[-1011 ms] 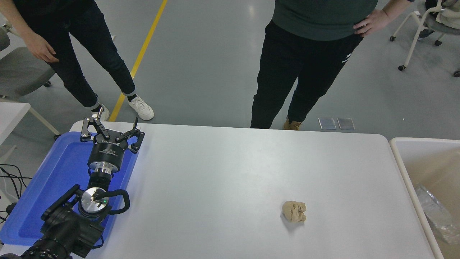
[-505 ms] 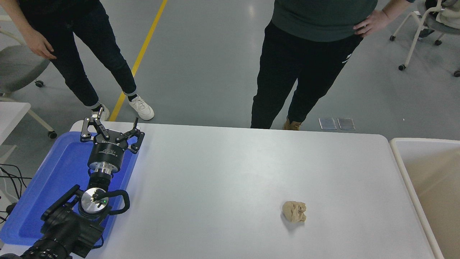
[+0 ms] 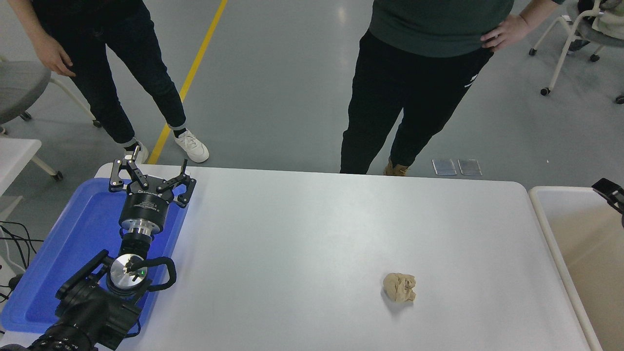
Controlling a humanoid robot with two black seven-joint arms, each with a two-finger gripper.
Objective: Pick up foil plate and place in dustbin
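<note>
The foil plate is not in view. The dustbin point(image 3: 542, 219), with a white rim and a beige inside, stands against the table's right end and runs out of the picture. A small black piece of my right gripper point(image 3: 610, 194) pokes in from the right edge above the dustbin's far side; too little shows to tell its state. My left gripper point(image 3: 151, 169) is parked at the lower left over the blue tray, open and empty.
A tan wadded paper lump point(image 3: 399, 286) lies on the white table point(image 3: 312, 234), right of centre. A flat blue tray point(image 3: 73, 243) sits at the table's left end. Two people stand at the far side point(image 3: 414, 97) and far left point(image 3: 122, 73).
The foil plate, seen low inside the dustbin earlier, is gone from view. A black piece of my right gripper has come in at the right edge. The left person shifted slightly.
</note>
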